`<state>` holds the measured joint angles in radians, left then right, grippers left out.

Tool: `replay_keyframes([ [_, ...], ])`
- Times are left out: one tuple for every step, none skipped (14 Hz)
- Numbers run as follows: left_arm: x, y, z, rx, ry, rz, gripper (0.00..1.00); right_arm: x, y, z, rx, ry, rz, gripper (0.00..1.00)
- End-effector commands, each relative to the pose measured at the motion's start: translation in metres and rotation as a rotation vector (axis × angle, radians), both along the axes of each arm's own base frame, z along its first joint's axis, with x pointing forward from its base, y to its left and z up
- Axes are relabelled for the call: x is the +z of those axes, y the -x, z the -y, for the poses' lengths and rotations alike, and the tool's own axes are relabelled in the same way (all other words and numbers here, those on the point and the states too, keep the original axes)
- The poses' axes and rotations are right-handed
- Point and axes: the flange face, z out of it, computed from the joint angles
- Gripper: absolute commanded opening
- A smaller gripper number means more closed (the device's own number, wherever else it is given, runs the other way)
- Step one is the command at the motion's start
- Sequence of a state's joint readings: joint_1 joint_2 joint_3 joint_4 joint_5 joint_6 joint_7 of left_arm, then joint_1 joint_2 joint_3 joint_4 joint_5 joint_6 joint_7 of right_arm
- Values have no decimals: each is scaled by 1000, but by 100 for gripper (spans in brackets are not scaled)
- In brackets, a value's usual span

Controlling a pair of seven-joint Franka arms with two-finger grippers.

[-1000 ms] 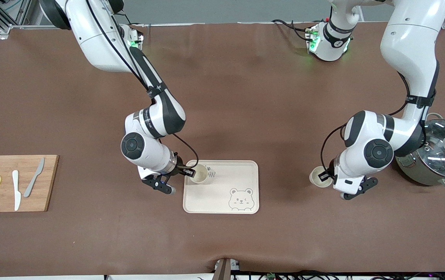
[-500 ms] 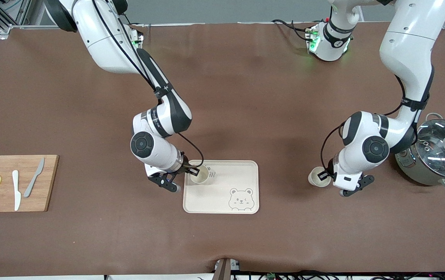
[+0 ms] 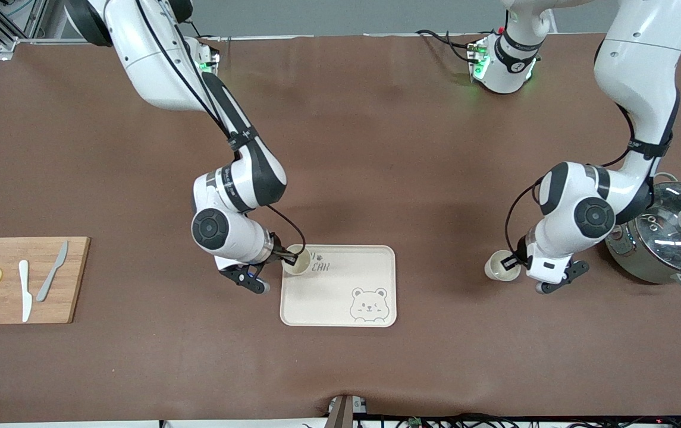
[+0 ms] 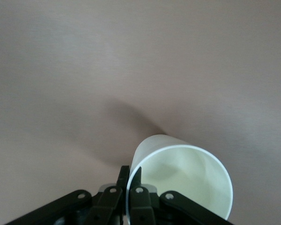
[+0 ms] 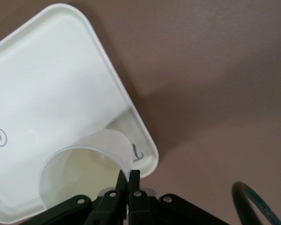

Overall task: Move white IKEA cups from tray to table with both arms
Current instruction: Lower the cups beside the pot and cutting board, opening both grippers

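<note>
Front view: the tray (image 3: 370, 279) is taken as the landmark on the desk (image 3: 376, 148). Over the tray's corner toward the right arm's end, one white cup (image 3: 296, 260) is gripped by the right gripper (image 3: 285, 257), whose jaws are clenched on the cup's rim wall. In the right wrist view the same cup (image 5: 86, 166) is seen above the tray's corner (image 5: 145, 159), the wall pinched thinly between the jaws. The second cup (image 3: 502, 265) is found well apart from the tray, toward the left arm's end, near a lidded pot (image 3: 667, 238); its rim is pinched by the jaws of the left gripper (image 3: 515, 261).

Both grasps are made on a thin rim only, so a cup could be tilted or slipped loose. The right-hand cup could be caught on the tray's raised edge if it is carried off too low.
</note>
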<state>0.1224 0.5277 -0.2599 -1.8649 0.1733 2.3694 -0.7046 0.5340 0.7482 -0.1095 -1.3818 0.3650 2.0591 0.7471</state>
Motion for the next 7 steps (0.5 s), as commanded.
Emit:
replay_keyframes([
  [1,12,-19,-14,14,5,0,54,-5,41,-31,32,-39,0],
  [-1,12,-19,-15,21,9,0,69,-3,57,-28,53,-57,0],
  [-4,13,-19,-15,22,3,0,75,-3,73,-21,76,-54,0],
  [-4,13,-19,-16,22,3,17,79,1,85,-12,81,-56,0],
  [-4,12,-20,-16,21,5,62,80,5,102,3,76,-62,0],
  [-3,11,-21,-14,22,8,100,77,11,124,39,66,-64,0],
  [2,10,-21,-14,21,14,100,74,16,145,74,61,-49,0],
])
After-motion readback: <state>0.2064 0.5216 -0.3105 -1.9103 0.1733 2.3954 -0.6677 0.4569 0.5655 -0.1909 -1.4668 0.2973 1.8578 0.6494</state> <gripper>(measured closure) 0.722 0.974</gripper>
